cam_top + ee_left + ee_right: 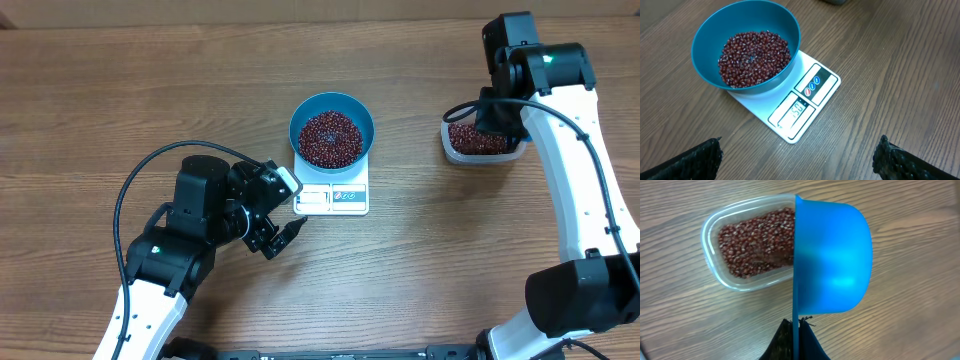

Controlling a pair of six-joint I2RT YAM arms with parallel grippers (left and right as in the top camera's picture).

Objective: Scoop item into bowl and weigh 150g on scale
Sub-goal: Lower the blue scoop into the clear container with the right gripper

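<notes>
On the wooden table the blue bowl sits on the white scale and holds a heap of red-brown beans. The scale's display shows digits that look like 150, and its button marks are too small to read. The left gripper stands wide open and empty just beside the scale's display edge. Well apart, the right gripper is clamped on the handle of the blue scoop, over the clear tub of more beans.
</notes>
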